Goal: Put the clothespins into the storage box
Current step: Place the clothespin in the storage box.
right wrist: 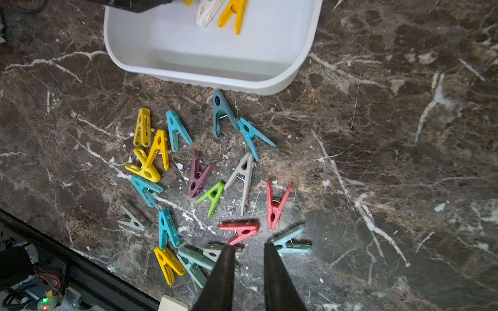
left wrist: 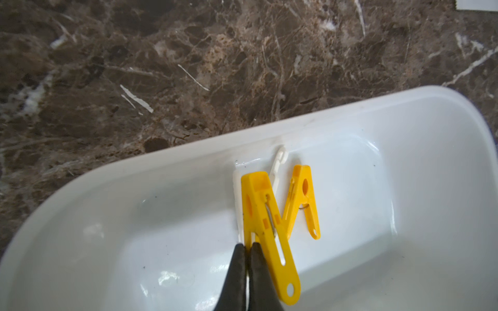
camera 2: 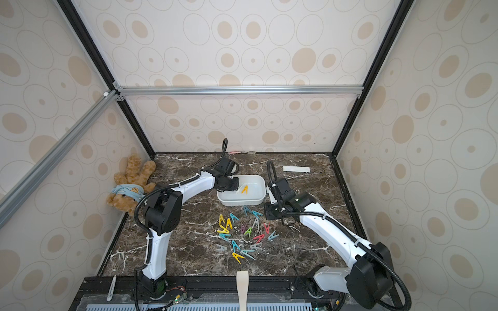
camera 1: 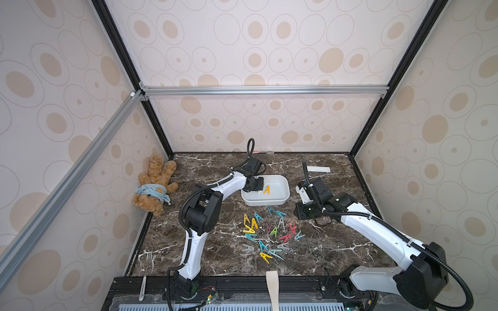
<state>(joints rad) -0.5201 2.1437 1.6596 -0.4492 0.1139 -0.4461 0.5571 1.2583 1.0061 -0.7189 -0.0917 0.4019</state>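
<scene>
Inside the storage box [left wrist: 350,121], a white clothespin [left wrist: 279,161] lay mostly hidden behind a yellow clothespin [left wrist: 266,215]; the box itself ran off the frame edge in both wrist views.

White and yellow clothespins [right wrist: 207,13] are seen inside the white storage box [camera 1: 269,202], mid-frame, with another yellow clothespin [left wrist: 269,229] held above. Coloured clothespins [camera 1: 274,231] are scattered just below.

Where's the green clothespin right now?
In both top views the green clothespin lies near the centre of the table, on the near side of the storage box, between the purple clothespin and the grey clothespin.
</scene>
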